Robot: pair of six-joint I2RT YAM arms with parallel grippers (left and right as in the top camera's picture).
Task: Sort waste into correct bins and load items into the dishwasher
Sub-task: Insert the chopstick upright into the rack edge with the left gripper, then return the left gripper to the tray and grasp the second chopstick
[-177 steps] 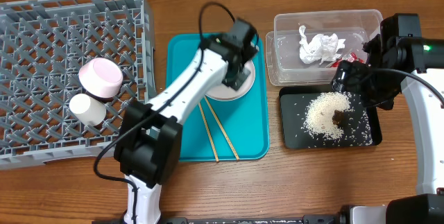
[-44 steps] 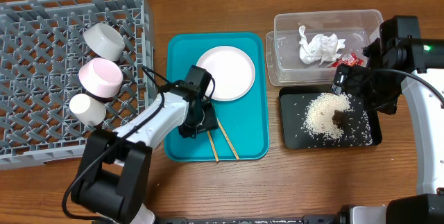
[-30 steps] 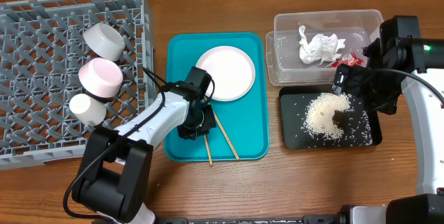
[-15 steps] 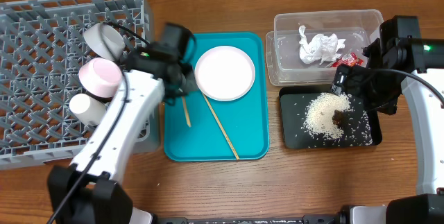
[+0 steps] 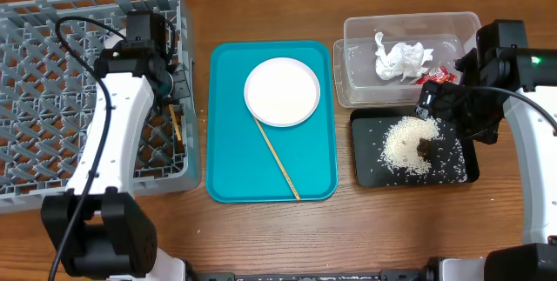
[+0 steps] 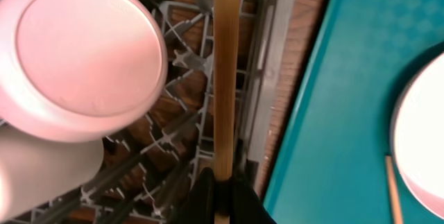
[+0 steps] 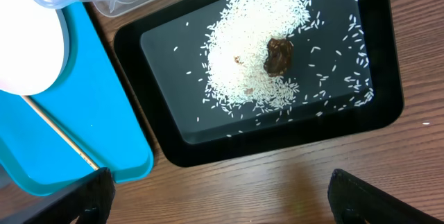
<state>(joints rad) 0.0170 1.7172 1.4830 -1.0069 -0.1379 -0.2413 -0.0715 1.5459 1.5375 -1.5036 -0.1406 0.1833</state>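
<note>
Pinching one chopstick (image 6: 223, 78) between closed fingers, my left gripper (image 6: 220, 196) hangs over the dish rack (image 5: 52, 55) beside the pink bowl (image 6: 83, 50); my right gripper (image 7: 220, 197) is spread wide above the black tray (image 7: 156, 92) of rice (image 7: 243, 57).

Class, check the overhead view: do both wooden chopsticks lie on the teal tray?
No: only one chopstick lies on the teal tray; the left gripper holds the other chopstick over the grey rack.

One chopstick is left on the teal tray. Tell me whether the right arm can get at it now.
Probably yes: the chopstick lies uncovered on the teal tray, and the right gripper is open, empty, nearby.
</note>
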